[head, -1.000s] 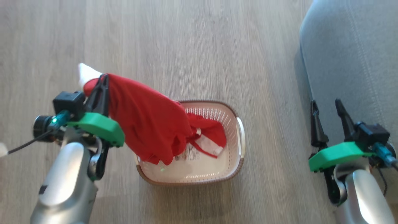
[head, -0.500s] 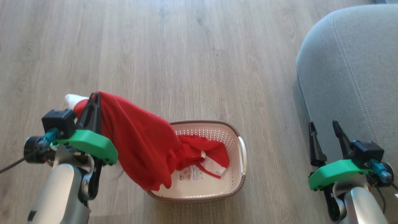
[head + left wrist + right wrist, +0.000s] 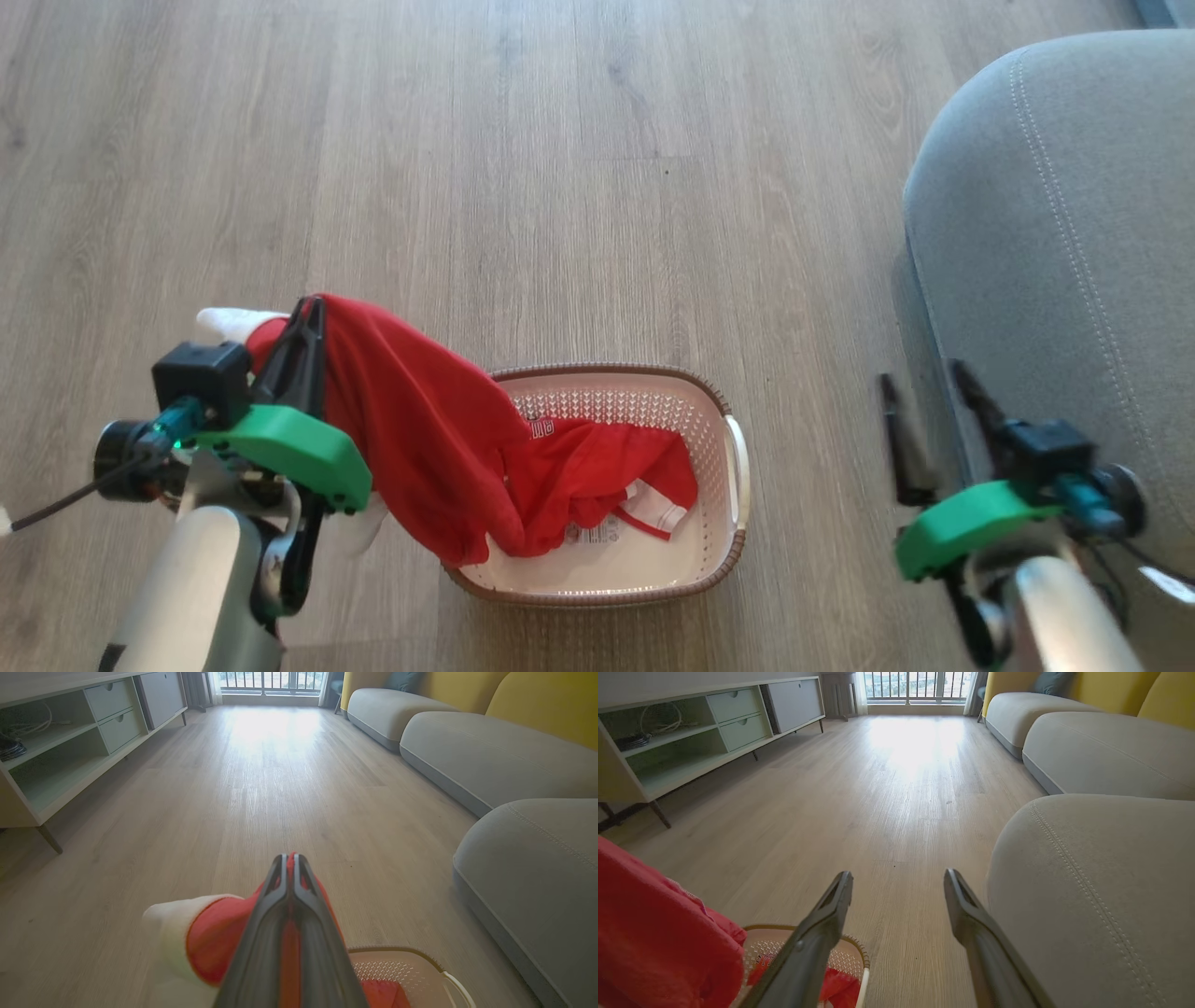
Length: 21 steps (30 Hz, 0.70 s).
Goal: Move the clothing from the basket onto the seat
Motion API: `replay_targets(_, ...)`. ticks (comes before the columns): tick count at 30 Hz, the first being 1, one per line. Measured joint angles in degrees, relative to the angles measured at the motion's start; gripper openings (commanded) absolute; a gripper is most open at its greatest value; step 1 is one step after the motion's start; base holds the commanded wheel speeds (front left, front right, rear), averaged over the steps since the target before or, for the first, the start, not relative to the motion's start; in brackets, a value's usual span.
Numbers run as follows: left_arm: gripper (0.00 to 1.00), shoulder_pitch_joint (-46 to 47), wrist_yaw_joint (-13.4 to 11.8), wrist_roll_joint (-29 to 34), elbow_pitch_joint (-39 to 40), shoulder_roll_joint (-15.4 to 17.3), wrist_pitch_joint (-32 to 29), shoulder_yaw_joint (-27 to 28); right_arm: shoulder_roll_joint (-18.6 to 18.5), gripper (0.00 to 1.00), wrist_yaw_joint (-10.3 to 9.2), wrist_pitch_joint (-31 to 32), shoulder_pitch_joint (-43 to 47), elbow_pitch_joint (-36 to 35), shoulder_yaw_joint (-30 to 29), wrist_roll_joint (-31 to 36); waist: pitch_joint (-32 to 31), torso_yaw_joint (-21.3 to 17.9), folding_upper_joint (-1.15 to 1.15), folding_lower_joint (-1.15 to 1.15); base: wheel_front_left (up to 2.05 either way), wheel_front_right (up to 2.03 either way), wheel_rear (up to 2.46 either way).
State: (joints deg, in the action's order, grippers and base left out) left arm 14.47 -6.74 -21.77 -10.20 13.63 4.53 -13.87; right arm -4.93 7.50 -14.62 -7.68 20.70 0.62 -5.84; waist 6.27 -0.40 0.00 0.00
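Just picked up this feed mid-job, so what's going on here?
The left gripper is shut on the red clothing, holding it up over the floor beside the basket, with the fabric's lower end trailing into the basket. The right gripper is open and empty next to the seat. No clothing lies on the visible part of the seat.

Pale wood-plank floor carrying a basket, a seat and other furniture.
The floor [image 3: 597,187] takes up most of the head view, its planks running up the frame. The cream basket [image 3: 635,406] with a brown rim stands on it at lower centre. The grey seat [image 3: 1074,233] rests on it along the right edge, apart from the basket. In the left wrist view a low cabinet [image 3: 70,742] stands on thin legs at upper left, and more grey sofa sections [image 3: 490,756] sit at upper right.
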Motion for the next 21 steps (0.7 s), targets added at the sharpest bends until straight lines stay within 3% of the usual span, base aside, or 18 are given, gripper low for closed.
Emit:
replay_targets(5, 0.0, 0.04, 0.11, 0.0, -0.04, -0.25, 0.0, -1.22, -1.7, 1.0, 0.0, 0.0, -2.83, 0.27, 12.47, 0.15, 0.0, 0.35, 0.0, 0.0, 0.0, 0.0, 0.0)
replay_targets(13, 0.0, 1.29, 1.89, 0.08, -0.08, -1.08, -0.42, -4.57, -3.67, 1.0, 0.0, 0.0, -13.92, 1.43, 33.11, -5.21, -0.6, 1.98, 0.0, 0.0, 0.0, 0.0, 0.0)
replay_targets(21, 0.0, 3.05, 3.07, 0.18, 0.02, -2.33, -0.96, -7.47, -4.42, 1.0, 0.0, 0.0, -24.43, 4.3, 46.4, -11.09, -0.92, 4.71, 0.0, 0.0, 0.0, 0.0, 0.0)
